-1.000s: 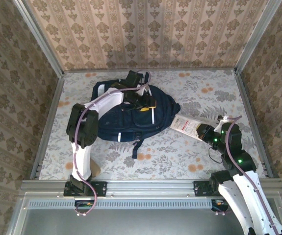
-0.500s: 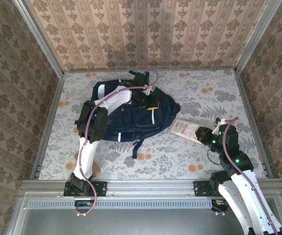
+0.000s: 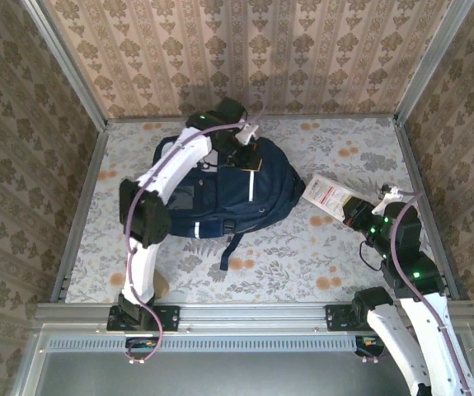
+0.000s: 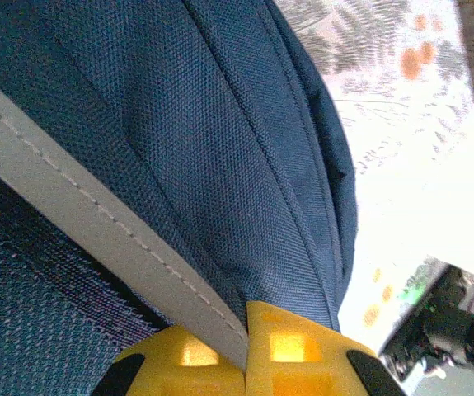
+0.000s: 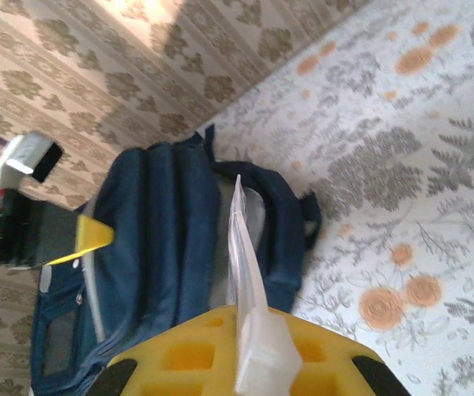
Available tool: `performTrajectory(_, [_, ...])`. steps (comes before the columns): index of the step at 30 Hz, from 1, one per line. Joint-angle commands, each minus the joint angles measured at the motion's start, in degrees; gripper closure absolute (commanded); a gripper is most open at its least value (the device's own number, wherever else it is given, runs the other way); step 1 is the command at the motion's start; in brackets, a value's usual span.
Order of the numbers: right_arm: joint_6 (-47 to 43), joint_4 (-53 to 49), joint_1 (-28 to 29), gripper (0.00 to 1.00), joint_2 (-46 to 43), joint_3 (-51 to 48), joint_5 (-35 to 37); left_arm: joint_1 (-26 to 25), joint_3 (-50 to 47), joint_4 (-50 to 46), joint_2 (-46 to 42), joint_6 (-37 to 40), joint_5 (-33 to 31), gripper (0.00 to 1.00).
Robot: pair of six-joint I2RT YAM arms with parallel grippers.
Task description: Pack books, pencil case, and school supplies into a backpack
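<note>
Top external view: the backpack (image 3: 212,194) lies flat on the desk (image 3: 302,256), left of centre; the left fingers (image 4: 294,359) are pressed together on its fabric beside a white stripe, on its upper part; the long white packet (image 3: 326,196), pinched edge-on in the right fingers (image 5: 179,355), is just right of the backpack and apart from it, its long axis aimed leftward at that gripped part; the right arm is nearer.

Red print on white packet (image 3: 329,196) — illegible.
</note>
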Motion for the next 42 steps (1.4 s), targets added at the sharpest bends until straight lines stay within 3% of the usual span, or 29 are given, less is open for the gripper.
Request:
performTrajectory(1, [-1.7, 2.4, 0.4, 1.0, -0.4, 1.3, -2.0, 0.8, 0.8, -3.4, -12.2, 6.4, 3.8, 1.0])
performTrajectory(3, [-0.1, 4.5, 0.4, 1.0, -0.6, -0.3, -4.7, 2.8, -3.8, -0.1, -16.8, 5.9, 6.1, 1.0])
performTrajectory(9, [6.6, 15.2, 0.6, 1.0, -1.5, -8.3, -17.8, 11.6, -20.6, 19.6, -28.2, -2.4, 25.3, 1.0])
performTrajectory(12, [10.4, 22.3, 0.9, 1.0, -0.4, -11.5, -23.4, 13.1, -23.2, 23.0, -29.3, -3.4, 31.7, 1.0])
performTrajectory(15, [13.9, 29.3, 1.9, 1.0, 2.5, -12.9, -28.0, 13.1, -23.8, 23.4, -30.0, -2.4, 34.0, 1.0])
performTrajectory(24, [19.6, 44.9, 15.8, 1.0, 16.5, -13.4, -14.0, 12.7, -21.8, 28.5, -28.8, -7.5, 37.3, 1.0])
performTrajectory(33, [16.5, 52.1, 28.4, 0.99, 43.5, -0.4, 0.8, 12.1, -20.4, 29.9, -28.2, -8.4, 38.6, 1.0])
performTrajectory(38, [16.6, 57.8, 31.7, 0.92, 60.5, 9.4, 1.0, 11.6, -18.9, 30.2, -26.6, -8.7, 39.0, 1.0])
performTrajectory(42, [14.5, 54.5, 32.7, 0.77, 70.7, 19.0, -0.5, 11.6, -18.9, 31.1, -25.6, -9.4, 38.9, 1.0])
